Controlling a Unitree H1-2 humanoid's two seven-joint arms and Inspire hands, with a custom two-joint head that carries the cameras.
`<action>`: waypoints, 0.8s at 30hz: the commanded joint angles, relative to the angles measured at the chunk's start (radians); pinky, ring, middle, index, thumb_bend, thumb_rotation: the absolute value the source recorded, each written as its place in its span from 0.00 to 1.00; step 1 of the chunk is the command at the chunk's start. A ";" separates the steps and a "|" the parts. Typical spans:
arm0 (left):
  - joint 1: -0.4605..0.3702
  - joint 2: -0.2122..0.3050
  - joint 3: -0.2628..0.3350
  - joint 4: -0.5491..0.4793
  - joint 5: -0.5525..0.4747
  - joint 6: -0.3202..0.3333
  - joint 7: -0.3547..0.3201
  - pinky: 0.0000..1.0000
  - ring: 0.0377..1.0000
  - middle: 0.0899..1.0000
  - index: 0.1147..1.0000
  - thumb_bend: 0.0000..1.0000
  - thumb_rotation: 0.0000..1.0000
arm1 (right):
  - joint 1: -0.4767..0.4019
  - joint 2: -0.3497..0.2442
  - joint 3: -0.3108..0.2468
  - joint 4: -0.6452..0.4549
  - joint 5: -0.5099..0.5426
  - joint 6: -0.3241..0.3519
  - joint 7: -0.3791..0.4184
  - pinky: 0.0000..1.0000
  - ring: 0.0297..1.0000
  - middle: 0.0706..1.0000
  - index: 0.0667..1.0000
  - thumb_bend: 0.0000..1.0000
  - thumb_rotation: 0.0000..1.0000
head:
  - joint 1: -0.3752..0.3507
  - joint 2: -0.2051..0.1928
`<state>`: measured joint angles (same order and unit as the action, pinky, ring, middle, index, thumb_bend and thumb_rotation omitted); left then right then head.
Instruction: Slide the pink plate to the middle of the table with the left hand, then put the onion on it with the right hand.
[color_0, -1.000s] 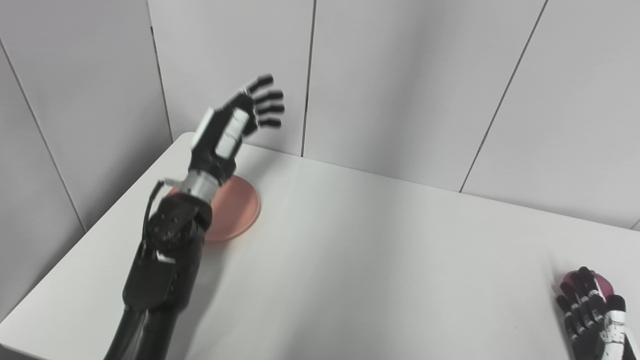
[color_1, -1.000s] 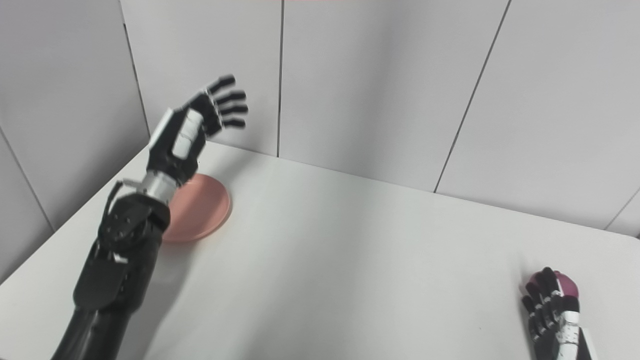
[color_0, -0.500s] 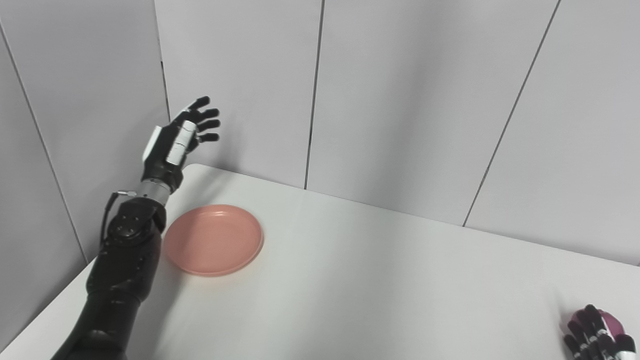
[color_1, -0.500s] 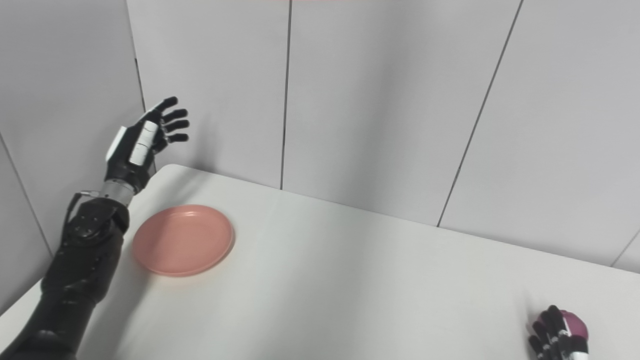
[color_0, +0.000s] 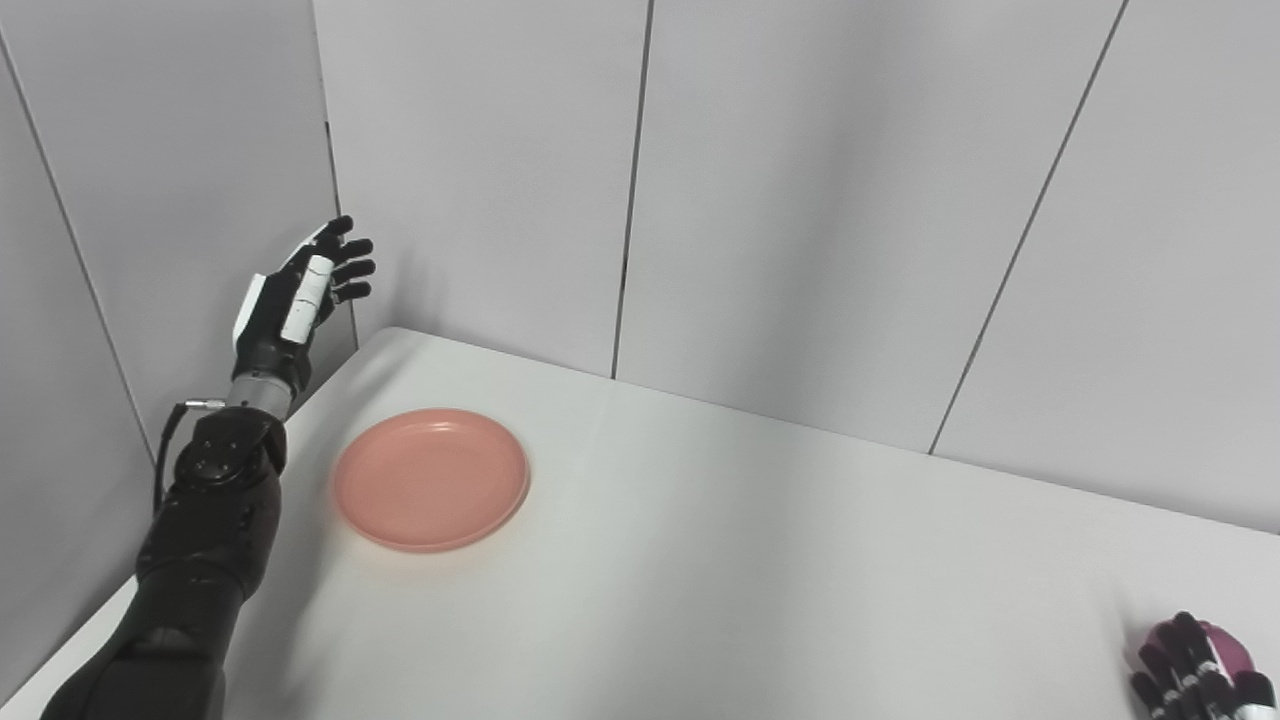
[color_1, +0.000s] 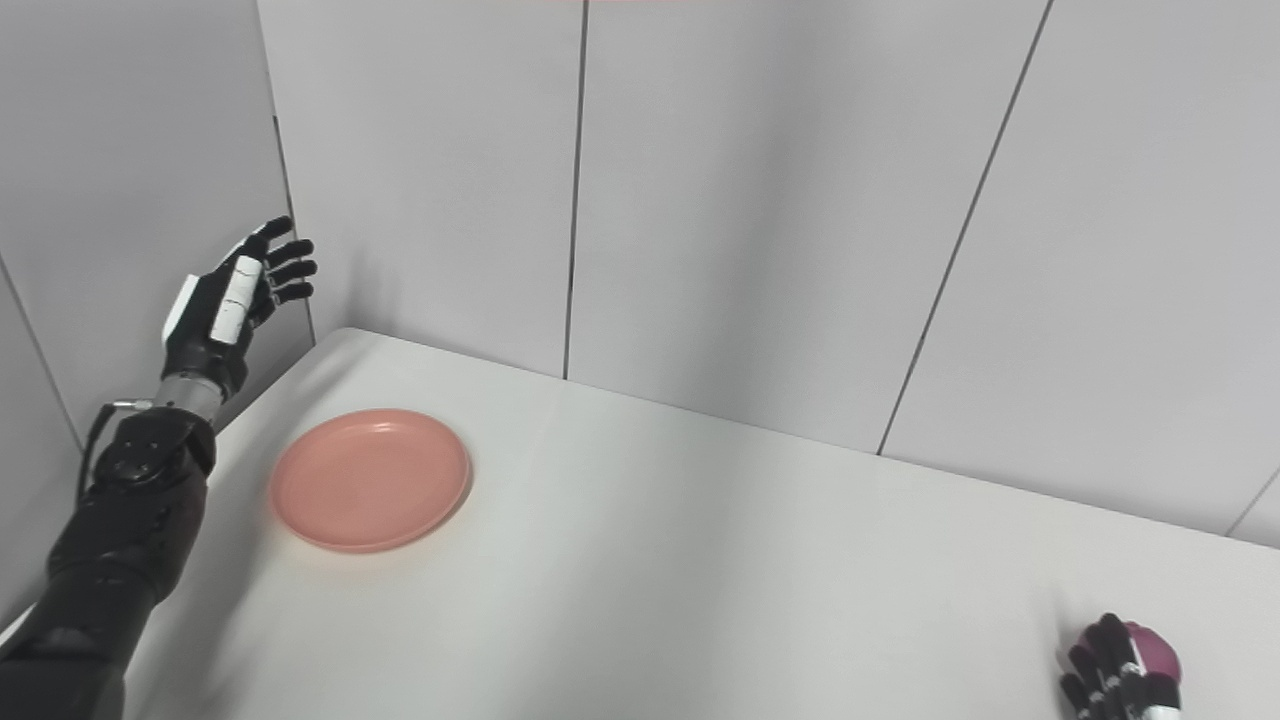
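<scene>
Pink plate (color_0: 431, 478) lies flat, rim up, on the white table (color_0: 700, 560) near its far-left corner — round, with no long axis. Left hand (color_0: 296, 297), fingers spread and empty, is raised left of the plate, having swung further leftward off it since earlier frames. Right hand (color_1: 1115, 683) rests against the onion (color_1: 1152, 652) at the lower right — grip cannot be told.
</scene>
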<state>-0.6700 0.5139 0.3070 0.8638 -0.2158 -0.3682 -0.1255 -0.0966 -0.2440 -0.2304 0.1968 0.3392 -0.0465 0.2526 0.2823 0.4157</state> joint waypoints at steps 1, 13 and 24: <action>-0.054 0.016 0.015 -0.012 -0.021 -0.035 0.011 0.76 0.80 0.81 0.82 0.87 0.87 | 0.109 0.058 0.015 0.090 0.009 -0.007 0.005 1.00 0.99 0.99 0.99 0.80 1.00 | -0.001 0.005; 0.005 -0.024 0.013 0.019 -0.028 -0.040 0.025 0.75 0.81 0.82 0.83 0.85 0.85 | 0.120 0.065 0.010 0.055 0.020 0.015 -0.010 0.93 0.92 0.93 0.91 0.85 0.94 | -0.005 0.024; 0.031 -0.031 0.022 0.105 -0.054 -0.055 -0.009 0.72 0.80 0.80 0.79 0.92 0.83 | 0.126 0.064 0.006 0.029 0.024 0.038 -0.027 0.89 0.90 0.91 0.88 0.87 0.91 | -0.001 0.034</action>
<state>-0.6086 0.4640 0.3206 0.9821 -0.2577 -0.3853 -0.1300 -0.0786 -0.2396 -0.2367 0.1607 0.3446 -0.0411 0.2292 0.2807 0.4479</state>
